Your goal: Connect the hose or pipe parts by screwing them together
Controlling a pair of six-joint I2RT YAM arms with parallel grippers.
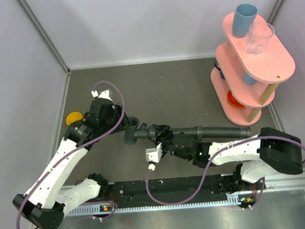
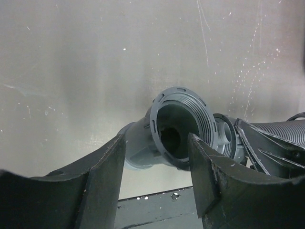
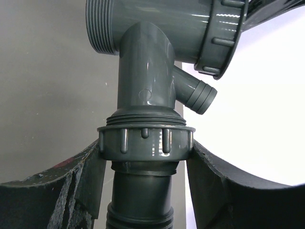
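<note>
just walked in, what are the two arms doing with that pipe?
They are joining a black ribbed hose to a grey branch fitting. The right gripper is clamped on the hose collar, which sits on the fitting's thread with some thread showing above it. The left gripper straddles the fitting's open threaded end; whether it is pinching it is hard to tell. The joint looks engaged but probably not fully tightened.

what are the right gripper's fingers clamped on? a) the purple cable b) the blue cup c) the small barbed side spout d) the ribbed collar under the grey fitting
d: in the right wrist view the right gripper has a finger pressed against each side of the ribbed collar.
</note>
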